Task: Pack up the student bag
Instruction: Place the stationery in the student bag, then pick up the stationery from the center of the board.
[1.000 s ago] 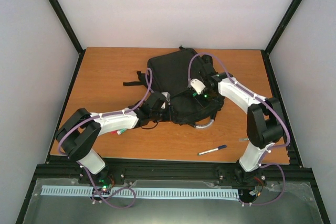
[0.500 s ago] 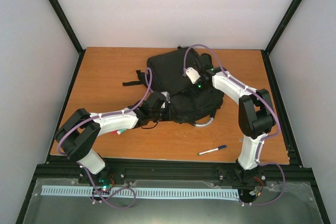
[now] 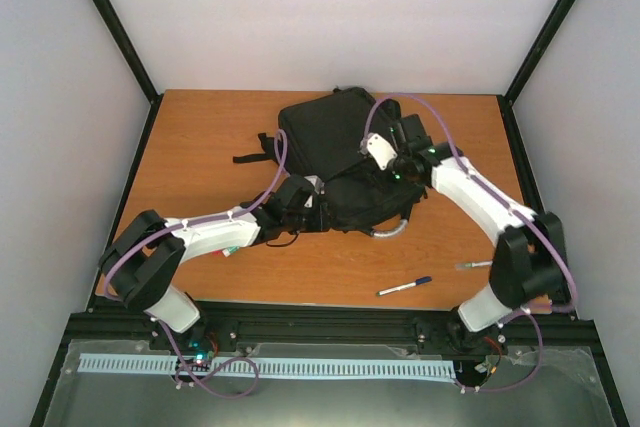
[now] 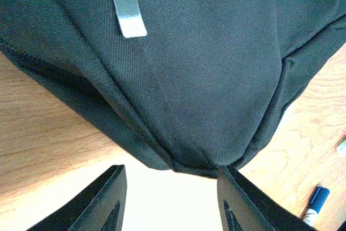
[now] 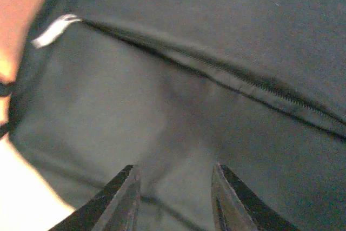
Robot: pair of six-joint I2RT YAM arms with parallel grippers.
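The student bag is a large black backpack lying flat mid-table, with its silvery-grey handle curving out at its near right. My left gripper is at the bag's near left edge. In the left wrist view it is open, and the bag's folded black edge lies just past the fingertips, touching the right one. My right gripper hovers over the bag's right part. In the right wrist view it is open and empty above dark fabric and a zip line.
A blue-capped pen lies on the wooden table near the front; it also shows in the left wrist view. Another small pen lies by the right arm. A red-and-green item peeks out under the left forearm. Black straps trail left.
My right gripper went back over the bag, then shifted right, and its elbow swung out toward the right front. The bag's front part shifted slightly. My left arm barely moved.
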